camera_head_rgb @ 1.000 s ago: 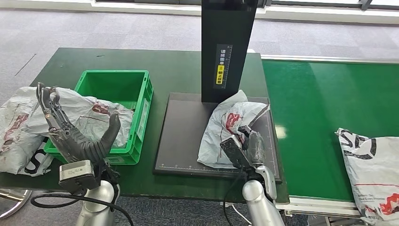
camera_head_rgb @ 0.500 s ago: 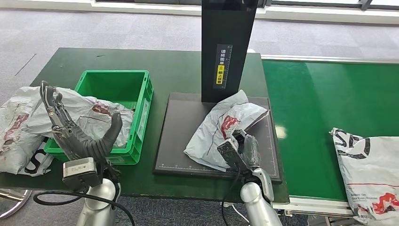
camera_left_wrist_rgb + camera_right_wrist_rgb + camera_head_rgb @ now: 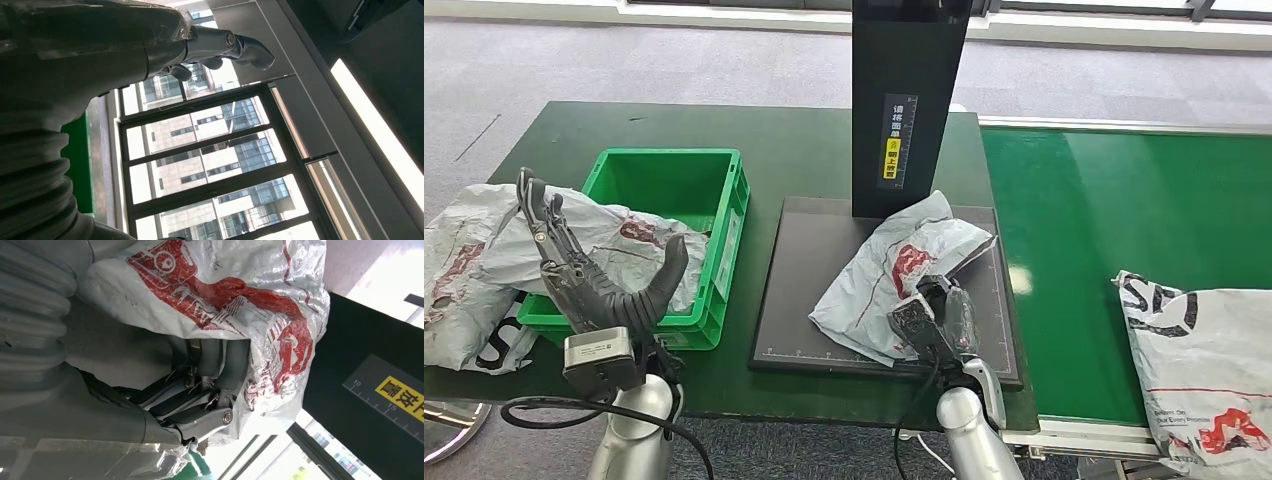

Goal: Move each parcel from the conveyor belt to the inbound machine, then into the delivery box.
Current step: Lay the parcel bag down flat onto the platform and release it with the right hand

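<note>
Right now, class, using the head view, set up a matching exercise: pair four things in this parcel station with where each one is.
Things:
1. grey plastic parcel with red print
2. white plastic parcel with black lettering
3. green plastic crate
4. black upright scanner post

Places:
A. on the green conveyor belt
B. left of the black plate
C. on the black scanner plate, held by the right hand
D. at the plate's far edge

Pairs: 1-C, 2-A, 3-B, 4-D

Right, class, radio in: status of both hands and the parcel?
Left hand open, raised by the green crate. Right hand grips parcel on the scanner platform. Nothing in the way.
</note>
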